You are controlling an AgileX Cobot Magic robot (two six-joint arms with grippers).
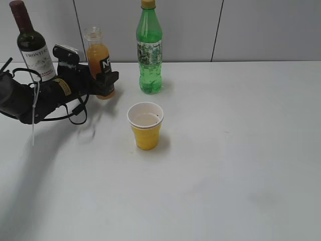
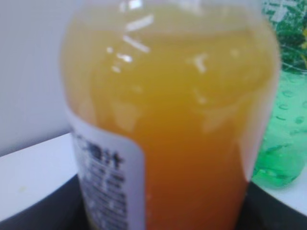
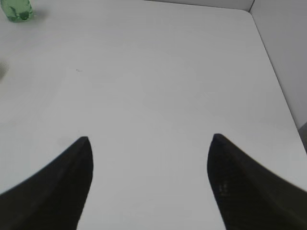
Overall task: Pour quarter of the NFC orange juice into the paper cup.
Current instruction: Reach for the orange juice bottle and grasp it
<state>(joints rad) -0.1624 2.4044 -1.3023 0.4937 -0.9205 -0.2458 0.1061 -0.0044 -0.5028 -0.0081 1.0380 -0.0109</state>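
NFC orange juice (image 1: 98, 60): small clear bottle, uncapped, cloudy orange liquid, black-and-white label reading "NF". Stands on the white worktop (image 1: 225, 150), gripped at its lower body by the left end effector (image 1: 106, 83). Paper cup (image 1: 145, 125): yellow, white rim, in front of the juice. Wine bottle (image 1: 31, 42), left of the juice: "FRONTERA". Right end effector (image 3: 148, 143): spread open, holding nothing.

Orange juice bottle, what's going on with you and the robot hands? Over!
Left gripper closed around NFC orange juice, bottle upright on table, cap off. Right gripper open, idle. Paper cup upright; green bottle stands close right.
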